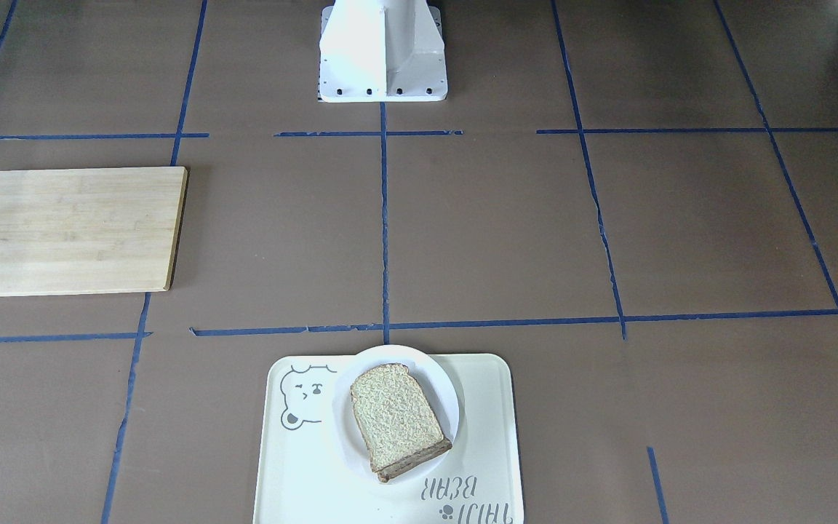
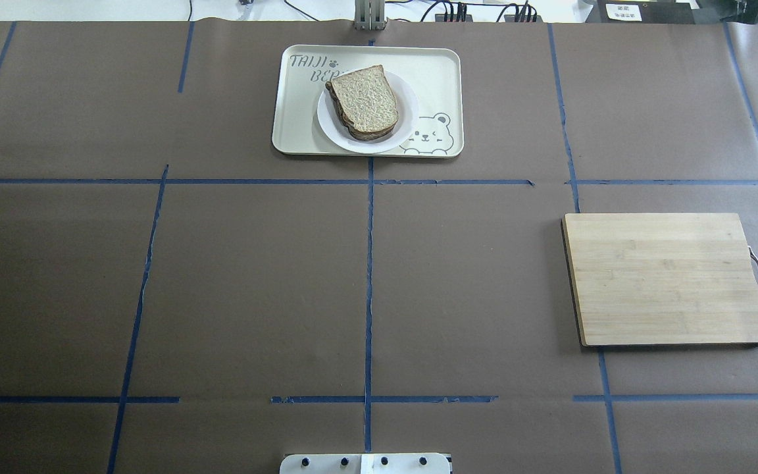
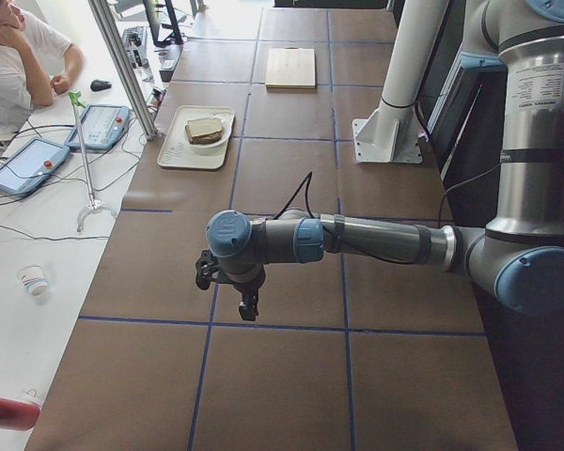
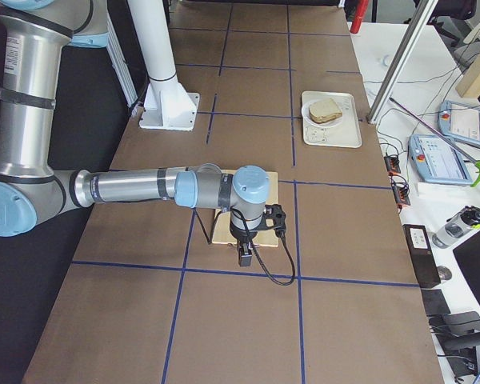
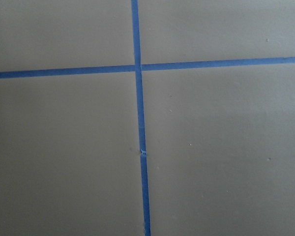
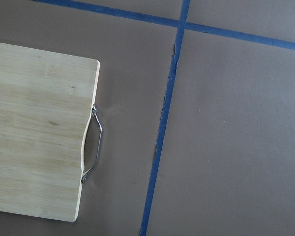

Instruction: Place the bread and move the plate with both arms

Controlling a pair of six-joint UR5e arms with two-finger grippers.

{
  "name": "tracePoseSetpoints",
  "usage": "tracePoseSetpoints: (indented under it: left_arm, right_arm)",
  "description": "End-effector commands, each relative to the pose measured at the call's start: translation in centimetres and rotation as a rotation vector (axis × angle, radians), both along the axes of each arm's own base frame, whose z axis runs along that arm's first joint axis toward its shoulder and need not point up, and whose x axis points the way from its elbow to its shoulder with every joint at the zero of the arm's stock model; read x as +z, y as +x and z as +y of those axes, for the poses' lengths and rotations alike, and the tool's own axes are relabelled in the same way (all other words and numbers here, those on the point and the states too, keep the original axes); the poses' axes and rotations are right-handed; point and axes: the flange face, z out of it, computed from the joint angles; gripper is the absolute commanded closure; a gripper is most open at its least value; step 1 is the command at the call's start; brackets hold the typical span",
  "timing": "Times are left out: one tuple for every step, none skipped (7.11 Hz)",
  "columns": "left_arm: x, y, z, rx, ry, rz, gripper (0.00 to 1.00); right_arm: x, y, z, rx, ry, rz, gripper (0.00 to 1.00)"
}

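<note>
Left end effector (image 3: 249, 308) and right end effector (image 4: 245, 254) hang well apart from the bread (image 1: 398, 418), both spread wide open, and with it lying on the plate (image 1: 439, 386) on the bear tray (image 1: 295, 466), both steps look done, so next means staying clear.

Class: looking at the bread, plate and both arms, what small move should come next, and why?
Probably just stop: the bread already lies on the plate, the plate sits on the tray, and the left gripper and right gripper hang far from both.
</note>
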Motion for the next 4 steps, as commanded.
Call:
tracePoseSetpoints:
  left_arm:
    - [0.31, -0.18, 0.01, 0.006, 0.004, -0.016, 0.00]
    - [0.42, -0.28, 0.09, 0.008, 0.006, -0.020, 0.00]
    - [0.39, -0.41, 0.02, 0.010, 0.012, -0.028, 0.00]
    - [0.61, -0.64, 0.03, 0.023, 0.027, -0.051, 0.00]
  right_arm:
    - [0.07, -0.19, -0.02, -0.003, -0.003, 0.001, 0.00]
    - [0.22, -0.25, -0.01, -0.004, -0.007, 0.002, 0.00]
    - [0.15, -0.25, -0.02, -0.003, -0.006, 0.002, 0.00]
    - [0.15, -0.32, -0.02, -0.004, -0.006, 0.002, 0.00]
